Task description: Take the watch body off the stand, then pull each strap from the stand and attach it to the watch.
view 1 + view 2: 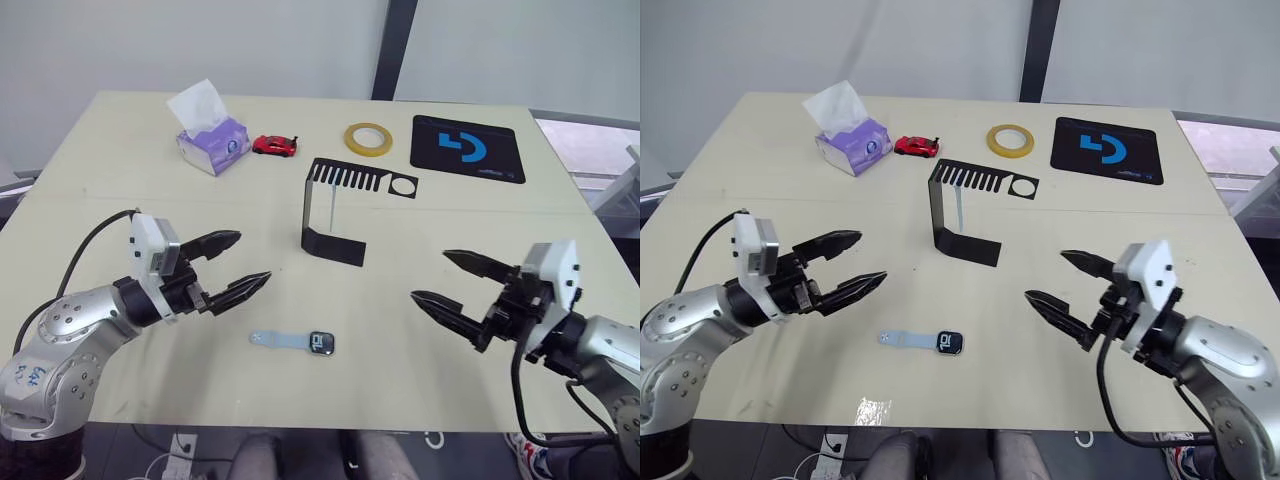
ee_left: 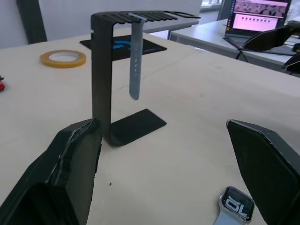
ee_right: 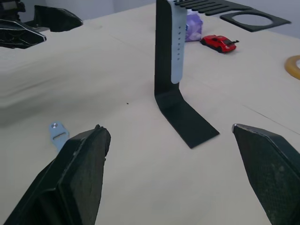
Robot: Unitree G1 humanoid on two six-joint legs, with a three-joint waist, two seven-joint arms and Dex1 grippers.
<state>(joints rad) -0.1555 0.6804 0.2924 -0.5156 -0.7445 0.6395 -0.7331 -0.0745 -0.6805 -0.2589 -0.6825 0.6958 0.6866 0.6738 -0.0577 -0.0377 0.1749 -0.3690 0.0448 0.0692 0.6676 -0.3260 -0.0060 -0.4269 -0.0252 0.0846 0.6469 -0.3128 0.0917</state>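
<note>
The watch body [image 1: 322, 344] lies flat on the table near the front edge, between my two grippers. One pale blue-grey strap [image 1: 277, 340] lies against the watch body's left side and reaches left from it. The black stand [image 1: 333, 215] is upright at mid-table, behind the watch. A second strap [image 2: 135, 61] hangs down from the stand's slotted top plate. Left of the watch, my left gripper [image 1: 253, 257] hovers open and holds nothing. On the other side, my right gripper [image 1: 430, 275] is open and empty too.
Along the far side of the table are a purple tissue pack [image 1: 210, 135], a red toy car [image 1: 275, 145], a yellow tape roll [image 1: 368, 138] and a black mouse pad [image 1: 467, 148] with a blue logo. The table's front edge runs just below the watch.
</note>
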